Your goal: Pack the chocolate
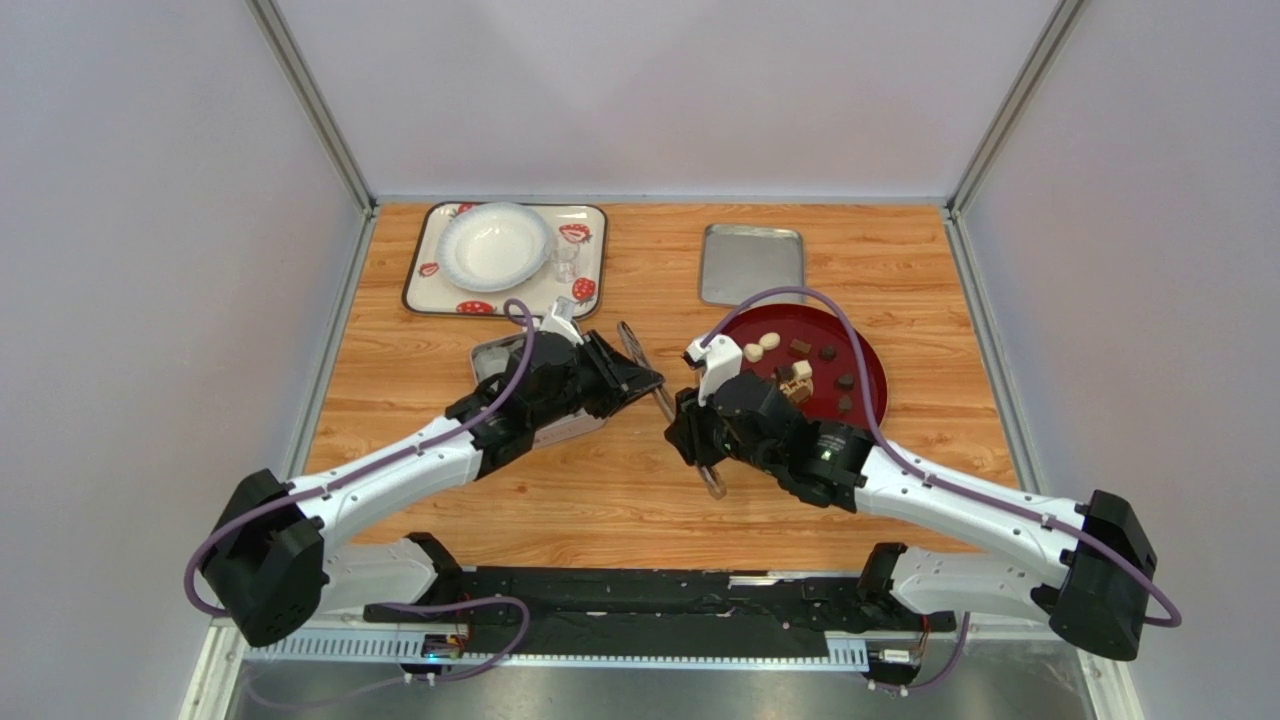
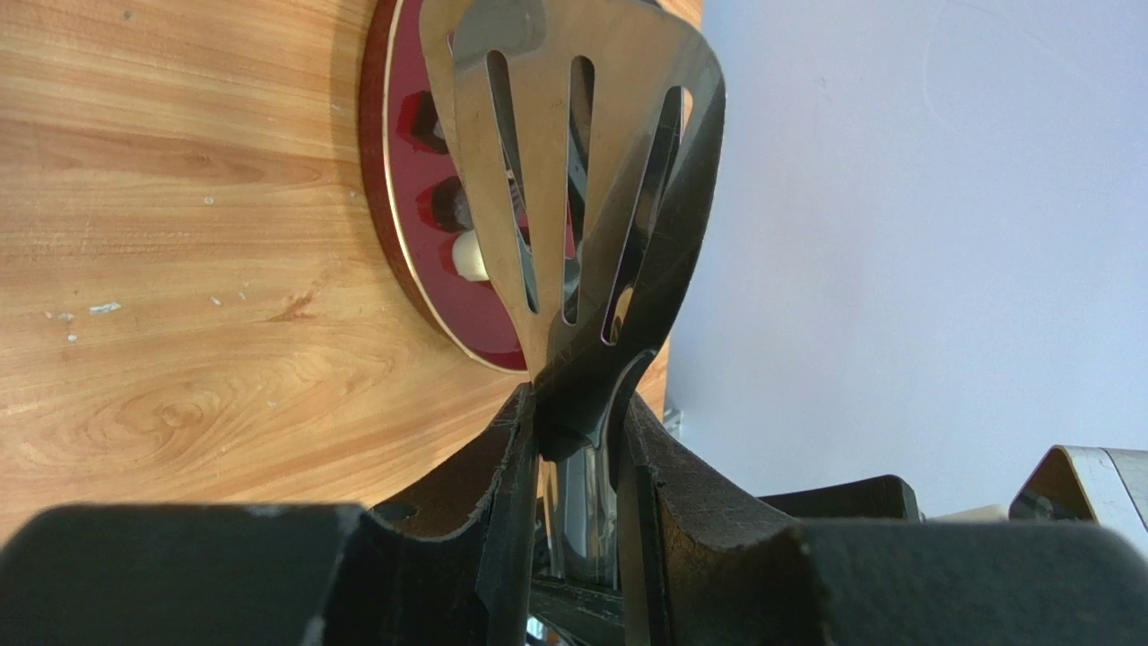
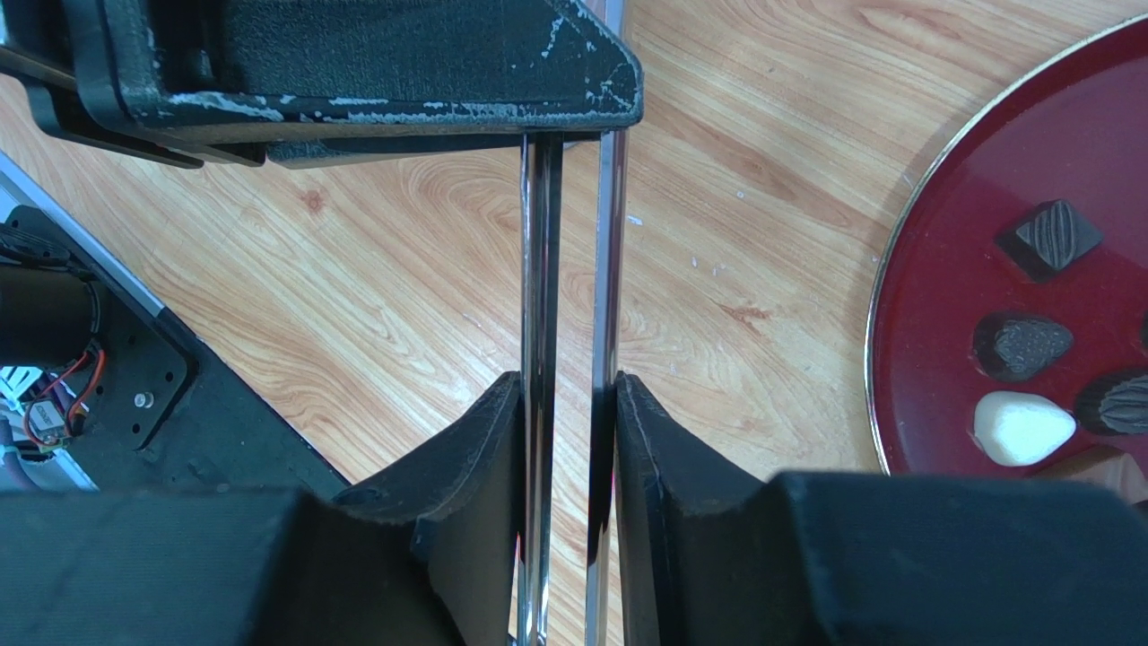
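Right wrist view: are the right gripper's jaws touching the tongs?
Touching. Right wrist view: right gripper jaws press both sides of the metal tongs, no gap.

Bright, even diffuse light, faint soft shadows on table (image 1: 631, 495), mirror sheen on spatula (image 2: 539, 175), left claw (image 2: 577, 404) softly blurred.

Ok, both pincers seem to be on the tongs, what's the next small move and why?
Probably open the left pincer and let go: the right pincer grips both arms of the tongs, and it sits nearer the red plate holding the chocolate.
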